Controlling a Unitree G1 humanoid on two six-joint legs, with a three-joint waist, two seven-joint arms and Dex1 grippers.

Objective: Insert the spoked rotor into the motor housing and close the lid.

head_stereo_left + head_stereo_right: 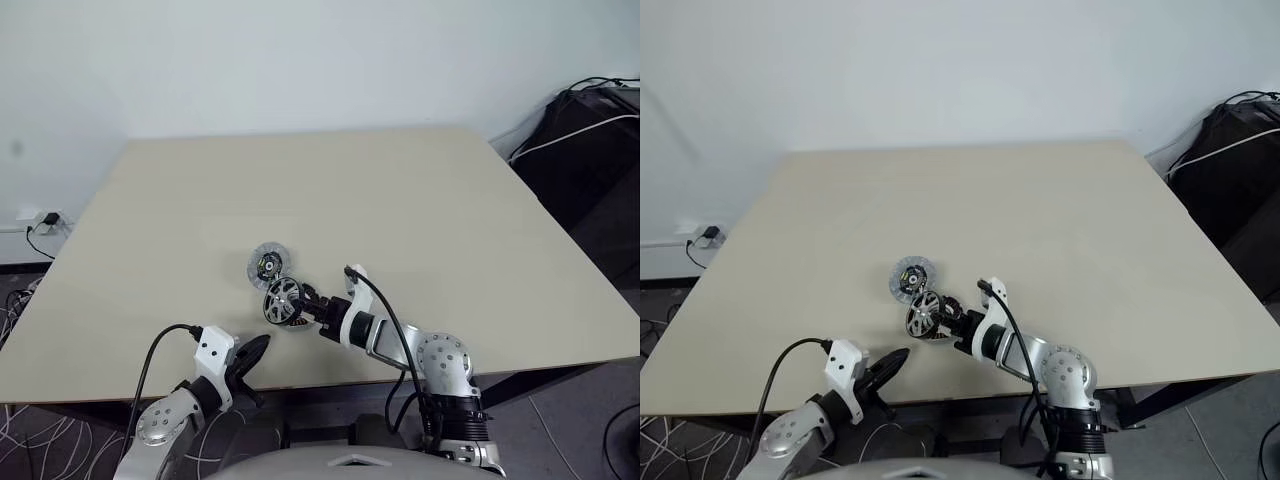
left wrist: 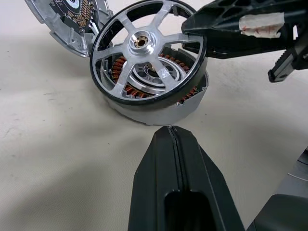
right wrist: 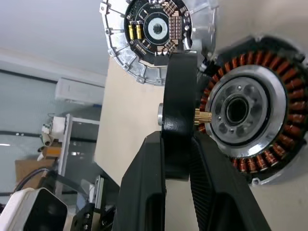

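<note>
The spoked rotor (image 2: pixel 149 53), a silver wheel with a dark rim, hangs tilted just over the motor housing (image 2: pixel 144 114). My right gripper (image 3: pixel 177 144) is shut on the rotor's rim, which shows edge-on (image 3: pixel 179 96) between its fingers. The housing (image 3: pixel 245 115) lies on the table with its copper windings and silver centre facing up. The lid (image 1: pixel 268 263) lies just behind it with its green board facing up, and its edge touches the housing. My left gripper (image 1: pixel 250 355) is shut and empty near the table's front edge, a short way from the housing.
The beige table (image 1: pixel 420 200) stretches far behind and to both sides of the parts. A black case with cables (image 1: pixel 585 140) stands on the floor off the right edge. A wall socket with a plug (image 1: pixel 42 220) is at the left.
</note>
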